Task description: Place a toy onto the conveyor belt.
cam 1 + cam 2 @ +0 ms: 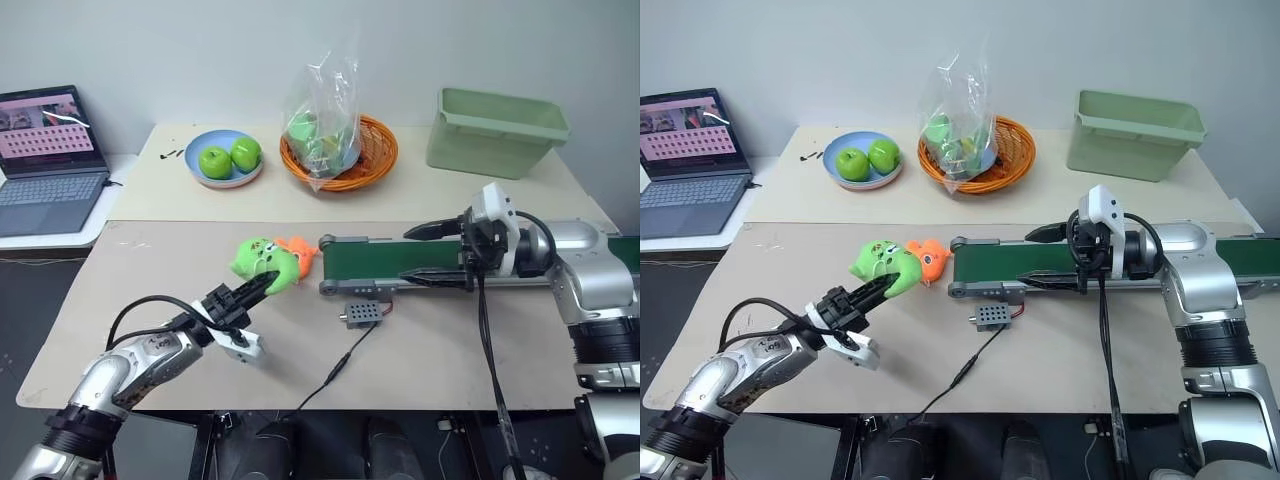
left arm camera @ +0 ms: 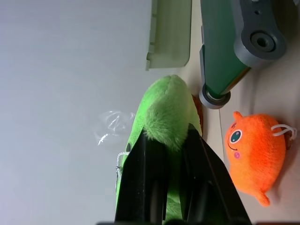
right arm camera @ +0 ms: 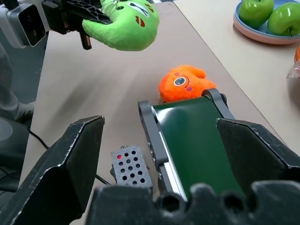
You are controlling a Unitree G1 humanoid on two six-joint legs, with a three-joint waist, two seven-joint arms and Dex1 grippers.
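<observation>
The lime-green plush toy (image 1: 260,260) is pinched between the black fingers of my left gripper (image 1: 268,282), which is shut on it. The toy hangs just left of the conveyor belt's (image 1: 400,262) left end roller, beside an orange plush (image 1: 300,250). In the left wrist view the two fingers (image 2: 145,159) squeeze the green toy (image 2: 164,108), with the belt's roller beyond. My right gripper (image 1: 406,255) stands open over the dark green belt, pointing toward its left end, with nothing between its fingers. The right wrist view shows the held toy (image 3: 124,26) past the belt (image 3: 192,140).
A grey control box (image 1: 362,314) with a black cable lies in front of the belt's end. At the back stand a blue plate of green apples (image 1: 225,160), an orange basket with a plastic bag (image 1: 340,150), a pale green bin (image 1: 495,130) and a laptop (image 1: 45,150).
</observation>
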